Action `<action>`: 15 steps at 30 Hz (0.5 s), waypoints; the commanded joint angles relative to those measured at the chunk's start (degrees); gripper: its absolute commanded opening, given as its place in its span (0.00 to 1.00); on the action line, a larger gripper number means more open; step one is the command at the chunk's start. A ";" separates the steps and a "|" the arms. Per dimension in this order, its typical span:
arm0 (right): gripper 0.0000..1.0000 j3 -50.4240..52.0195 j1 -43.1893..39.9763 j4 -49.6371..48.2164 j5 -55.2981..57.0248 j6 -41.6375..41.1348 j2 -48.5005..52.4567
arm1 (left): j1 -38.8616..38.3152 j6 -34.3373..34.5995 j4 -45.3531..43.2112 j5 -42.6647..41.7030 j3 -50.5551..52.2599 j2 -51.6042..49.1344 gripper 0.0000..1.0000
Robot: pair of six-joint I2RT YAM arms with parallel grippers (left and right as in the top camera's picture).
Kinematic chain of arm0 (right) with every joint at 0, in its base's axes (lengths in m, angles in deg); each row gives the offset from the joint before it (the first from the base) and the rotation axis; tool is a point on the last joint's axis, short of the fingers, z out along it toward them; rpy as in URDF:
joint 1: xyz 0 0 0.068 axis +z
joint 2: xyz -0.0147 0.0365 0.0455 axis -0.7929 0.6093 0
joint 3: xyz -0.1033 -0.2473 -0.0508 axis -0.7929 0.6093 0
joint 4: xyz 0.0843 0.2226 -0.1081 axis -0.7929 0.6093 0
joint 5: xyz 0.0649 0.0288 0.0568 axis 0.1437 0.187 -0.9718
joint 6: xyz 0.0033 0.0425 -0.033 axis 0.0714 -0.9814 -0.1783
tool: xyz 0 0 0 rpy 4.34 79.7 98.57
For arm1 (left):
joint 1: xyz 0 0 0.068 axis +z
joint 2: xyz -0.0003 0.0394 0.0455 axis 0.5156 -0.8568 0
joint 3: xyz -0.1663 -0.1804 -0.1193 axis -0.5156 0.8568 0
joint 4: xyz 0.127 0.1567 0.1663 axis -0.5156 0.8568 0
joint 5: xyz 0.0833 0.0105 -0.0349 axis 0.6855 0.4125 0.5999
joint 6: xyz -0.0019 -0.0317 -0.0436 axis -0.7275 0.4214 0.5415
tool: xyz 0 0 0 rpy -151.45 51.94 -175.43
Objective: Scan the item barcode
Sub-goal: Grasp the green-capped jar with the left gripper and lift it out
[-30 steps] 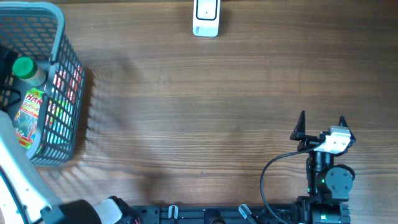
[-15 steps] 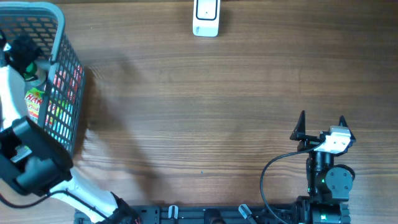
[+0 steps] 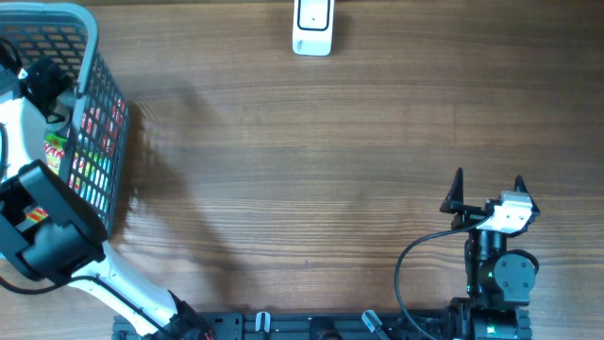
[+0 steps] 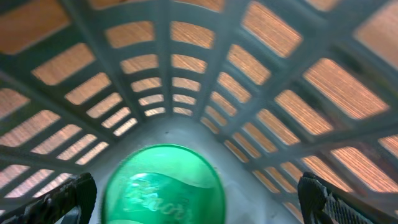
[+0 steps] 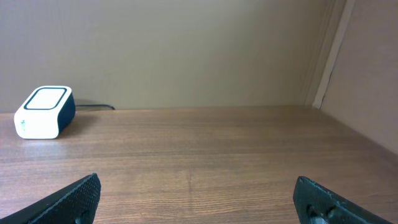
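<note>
While left pincer (image 4: 198,194) gapes over round glossy green cap (image 4: 163,186) | grey lattice basket (image 3: 57,11) | right pincer (image 3: 489,178) spread

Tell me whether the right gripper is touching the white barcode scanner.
Apart. The overhead view shows the right gripper open at the near side and the white barcode scanner at the far side, with bare table between them.

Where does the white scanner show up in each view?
Overhead: white scanner at the top edge, centre.
Left wrist: not in it; only basket and a green cap.
Right wrist: white scanner far left, near the wall.
Shared landmark: the wooden table.
</note>
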 commanded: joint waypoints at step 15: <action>1.00 0.09 0.17 -0.17 -0.87 0.28 -0.37 | 2.08 -1.07 -2.36 0.87 -0.04 -6.23 1.00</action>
